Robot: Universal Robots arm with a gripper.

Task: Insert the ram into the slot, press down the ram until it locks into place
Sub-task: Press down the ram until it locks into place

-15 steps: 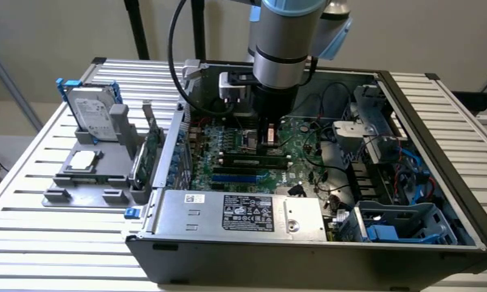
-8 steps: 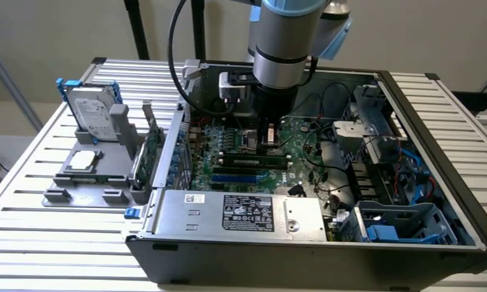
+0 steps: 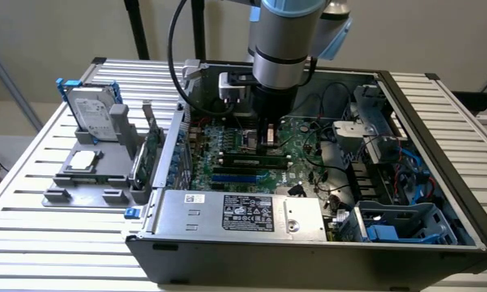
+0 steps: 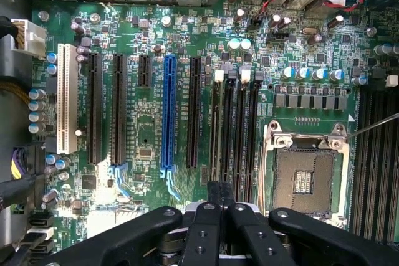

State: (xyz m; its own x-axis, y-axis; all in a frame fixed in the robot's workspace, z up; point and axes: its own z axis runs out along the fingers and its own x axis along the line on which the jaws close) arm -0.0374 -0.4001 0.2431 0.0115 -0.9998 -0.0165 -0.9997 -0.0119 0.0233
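The long thin green ram stick (image 3: 254, 161) lies in a black slot (image 3: 252, 165) beside the blue socket (image 3: 239, 178). Light, stiff, fragile: press its top edge. The black gripper (image 4: 219, 199) looks closed, empty.

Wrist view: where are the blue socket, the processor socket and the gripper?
blue socket (image 4: 168, 113), wrist view, middle of its length
processor socket (image 4: 305, 179), wrist view, its centre
gripper (image 4: 219, 186), wrist view, its tip

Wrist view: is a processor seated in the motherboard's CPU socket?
No. The CPU socket stands open and bare, its contact field exposed inside the metal frame, with no chip on it.
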